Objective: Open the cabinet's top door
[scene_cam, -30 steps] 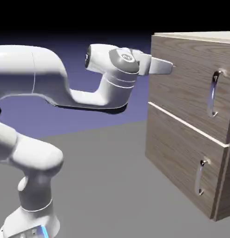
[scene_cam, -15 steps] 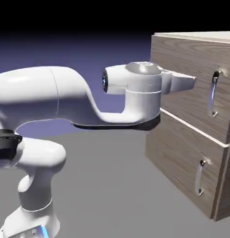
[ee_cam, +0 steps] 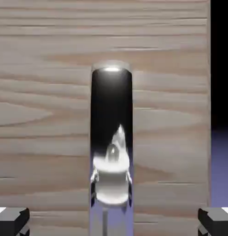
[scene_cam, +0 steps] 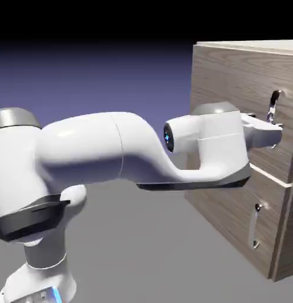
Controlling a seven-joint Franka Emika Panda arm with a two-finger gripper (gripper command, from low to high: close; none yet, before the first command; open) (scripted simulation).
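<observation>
Pincer (ee_cam: 114, 221) stood wide, holding nothing, its 2 grey fingertips (ee_cam: 12, 220) at the hand view's lower corners with the top door's handle (ee_cam: 111, 138) centred between them and apart from both. In the exterior view the pincer (scene_cam: 273, 131) sat level at the handle (scene_cam: 273, 106), covering its lower part, against the top door (scene_cam: 231, 83) of the cabinet (scene_cam: 231, 207), which stood on the desk (scene_cam: 142, 237) at that view's right. Whether the tips had passed behind the bar could not be told. To do the step well, I judged the hand should ease in until the bar lay deep between the fingers, close squarely on it, then pull along the door's swing, not straight back. Room looked ample: the handle lay near the door's right edge (ee_cam: 209, 115), beyond which was open backdrop, and the lower door's handle (scene_cam: 254, 226) hung below, clear of the arm (scene_cam: 113, 154). Open desk lay in front for the door to swing.
</observation>
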